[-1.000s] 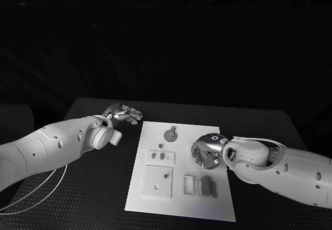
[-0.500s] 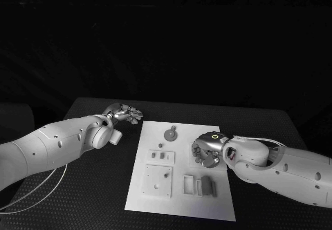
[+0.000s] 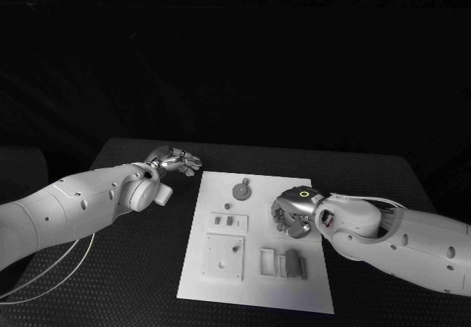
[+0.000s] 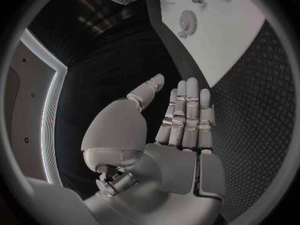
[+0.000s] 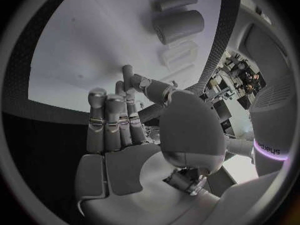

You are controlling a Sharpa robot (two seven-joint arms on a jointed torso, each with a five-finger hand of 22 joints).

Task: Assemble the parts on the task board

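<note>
The white task board [image 3: 253, 286] lies in the middle of the table. On it are a round part [image 3: 241, 191], a small slotted plate [image 3: 230, 222], a square plate [image 3: 224, 257] and a dark upright part [image 3: 293, 263]. My right hand [image 3: 293, 219] hovers over the board's right side, fingers pointing down. In the right wrist view its fingers [image 5: 112, 120] and thumb pinch a small cylindrical part, above the board [image 5: 87, 45], and two larger cylindrical parts [image 5: 179, 25] lie beyond. My left hand [image 3: 177, 162] is off the board's far left corner, its fingers [image 4: 186, 115] straight and holding nothing.
Black textured table [image 3: 118, 272] surrounds the board on all sides. A white cable [image 3: 59, 272] hangs from my left arm over the table's near left. In the left wrist view the board [image 4: 237, 45] and its round part [image 4: 187, 20] lie ahead.
My right hand has shifted slightly over the board's right side. The left hand has not moved.
</note>
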